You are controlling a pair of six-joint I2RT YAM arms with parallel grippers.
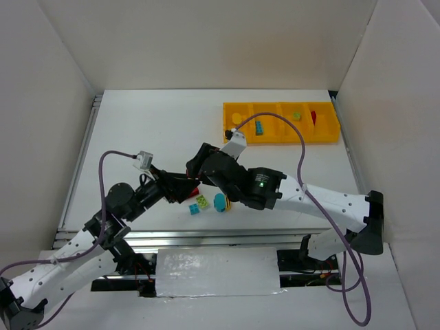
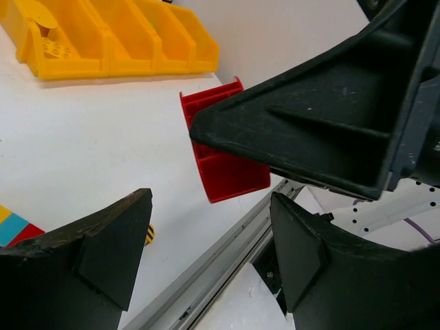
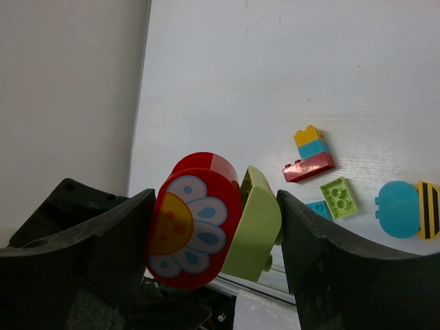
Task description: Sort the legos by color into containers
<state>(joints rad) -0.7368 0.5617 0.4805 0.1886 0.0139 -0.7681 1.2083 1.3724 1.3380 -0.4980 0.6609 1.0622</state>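
Note:
My right gripper is shut on a rounded red brick with a flower print, joined to a light green brick. It holds them above the table's near middle. My left gripper is open and empty, just short of this red brick's hollow underside, with a right finger across it. Loose legos lie close by: a yellow-blue-red stack, a green plate and a cyan round brick. The yellow tray stands at the back right.
The tray holds a blue brick, a green one and a red one in separate compartments. The table's metal front rail runs just below my left gripper. White walls enclose the table on three sides.

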